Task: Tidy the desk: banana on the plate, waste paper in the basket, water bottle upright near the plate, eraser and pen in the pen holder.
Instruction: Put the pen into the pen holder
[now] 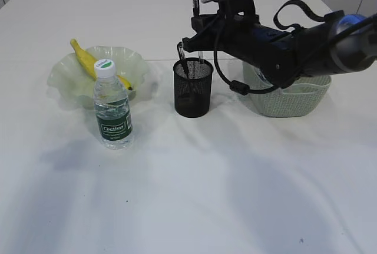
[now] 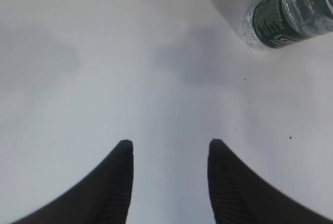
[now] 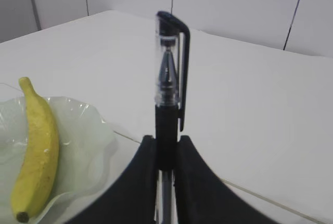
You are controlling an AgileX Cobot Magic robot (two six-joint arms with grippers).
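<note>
R gripper pinches the pen upright, cap up, right over the holder, approx centred. Judging: keep pen vertical, lower till tip is well inside the mesh, then release; don't nudge the rim. L gripper is spread, empty, w/ bottle at its 1 o'clock.

The right arm hides much of the basket, so its contents cannot be told. The pen disappears below between the jaws. In the left wrist view the water bottle is cut off by the top right edge. The plate runs off the left edge in the right wrist view.
</note>
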